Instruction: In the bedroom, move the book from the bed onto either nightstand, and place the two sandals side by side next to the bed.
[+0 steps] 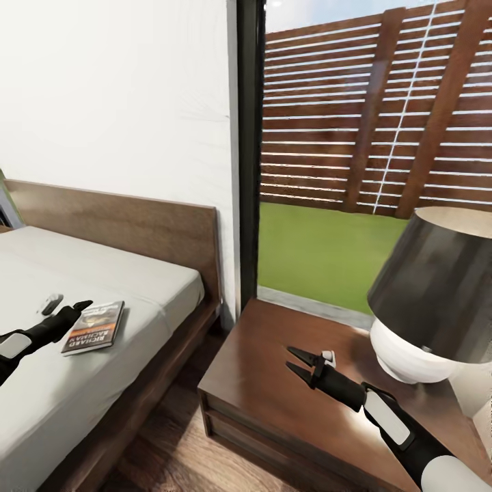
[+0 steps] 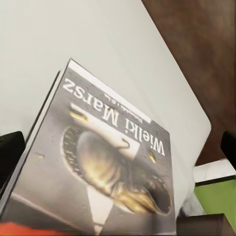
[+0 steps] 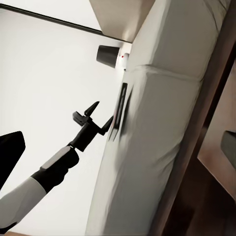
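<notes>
Book (image 1: 94, 327) flat on bed (image 1: 143, 287), near headboard side. Left gripper (image 1: 67, 305) spread at book's edge, poised to grasp. Right gripper (image 1: 301, 363) spread, empty, hovering over nightstand (image 1: 273, 389) beside lamp (image 1: 430, 294), likely awaiting book.

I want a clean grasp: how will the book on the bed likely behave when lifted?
The book looks thin, so probably light and somewhat bendy. It lies flat on the mattress, which may make getting a finger under it hard. The left gripper is open beside it.

The book (image 2: 105, 162) cover reads "Wielki Marsz" and "RICHARD BACHMAN".
</notes>
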